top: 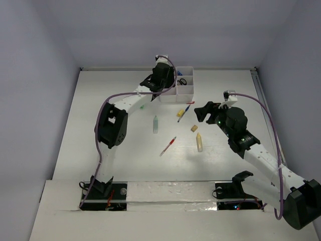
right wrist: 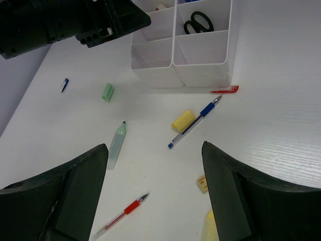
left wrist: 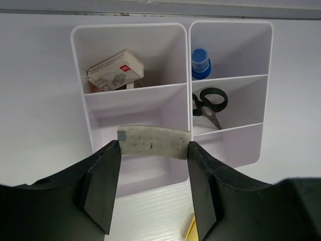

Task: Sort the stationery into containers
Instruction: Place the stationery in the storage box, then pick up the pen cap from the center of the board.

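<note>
White eraser (left wrist: pixel 153 141) in L gripper (left wrist: pixel 153 148).

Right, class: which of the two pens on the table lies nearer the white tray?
The blue pen, lying just before the tray beside a yellow tube; the red pen lies further off.

The right gripper (right wrist: pixel 154 150) hangs over the table (right wrist: pixel 281 125), jaws wide apart. Below lie a blue pen (right wrist: pixel 195 122) just beside a yellow cap (right wrist: pixel 183 120), a pale-green marker (right wrist: pixel 116 145) and a red pen (right wrist: pixel 123 213). Farther off stands a white tray (right wrist: pixel 200 75) with black scissors (right wrist: pixel 198 22) in one compartment.
</note>
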